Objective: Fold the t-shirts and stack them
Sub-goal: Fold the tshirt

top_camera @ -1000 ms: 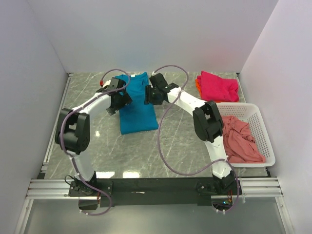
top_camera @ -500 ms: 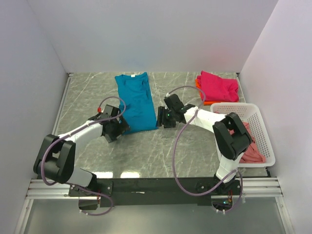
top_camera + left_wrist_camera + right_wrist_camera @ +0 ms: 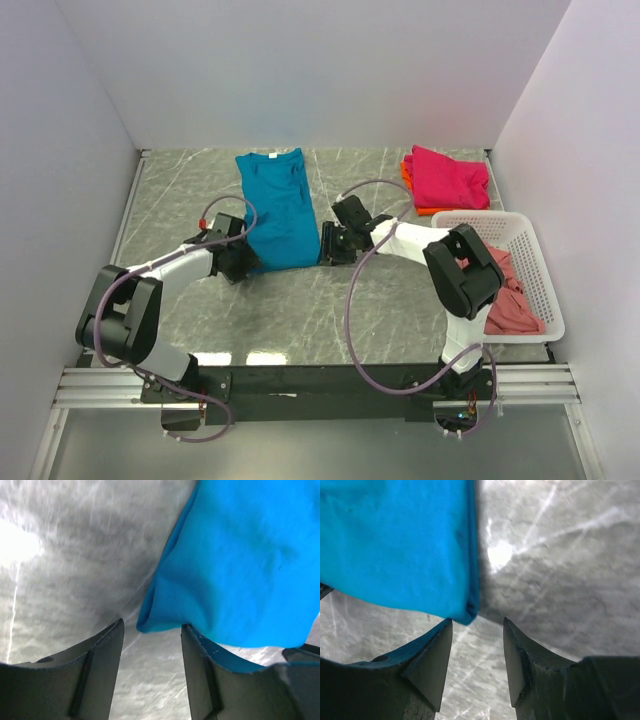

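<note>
Magenta-pink cotton t-shirt [image 3: 450, 178] lies folded on orange cotton t-shirt [image 3: 407, 172]; crumpled salmon-pink t-shirt [image 3: 498, 290] waits. Left gripper [image 3: 151, 626] and right gripper [image 3: 477, 621] close their half-open fingers at the half-folded teal-blue t-shirt [image 3: 282, 215].

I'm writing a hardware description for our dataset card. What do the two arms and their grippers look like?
Both the left arm and right arm have white links joined by bulky black joint housings. A thin mauve cable loops along each; the left one carries a red connector near the wrist. The left gripper and right gripper each have two dark grey wedge-shaped fingers.

No readable text, labels or numbers (none anywhere).
</note>
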